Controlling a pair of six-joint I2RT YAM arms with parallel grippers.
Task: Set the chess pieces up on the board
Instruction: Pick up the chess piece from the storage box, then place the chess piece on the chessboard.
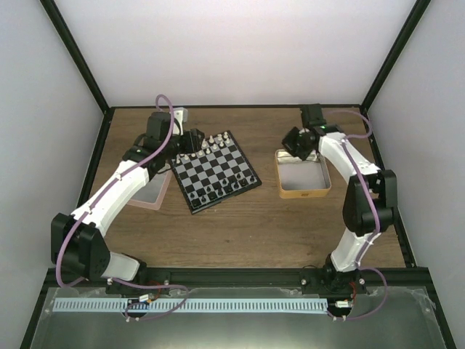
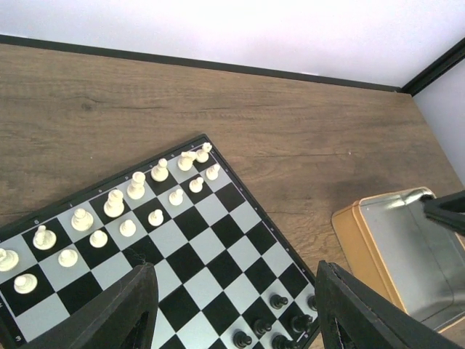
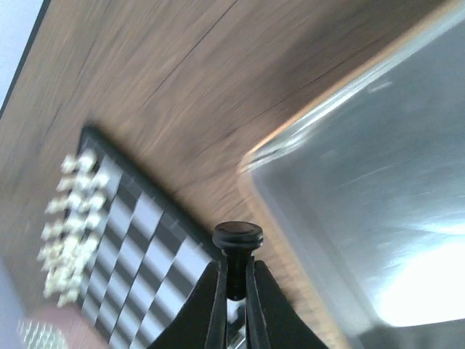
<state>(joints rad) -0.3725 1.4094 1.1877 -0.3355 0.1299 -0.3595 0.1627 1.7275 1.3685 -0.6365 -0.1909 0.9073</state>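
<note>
The right wrist view is blurred: the small white chess pieces (image 3: 69, 233) on the black-and-white checked chessboard (image 3: 138, 243) run into pale blotches, kinds unreadable. The tiny black chess piece (image 3: 237, 237) shows its round base and stem, the head end between the fingers (image 3: 207, 313) of the right gripper (image 3: 234, 280). The square silver metal tin with a gold rim (image 3: 378, 182) is cut off at right and bottom. From above, the left arm (image 1: 120, 185) covers part of the flat pink tin (image 1: 155, 198).
</note>
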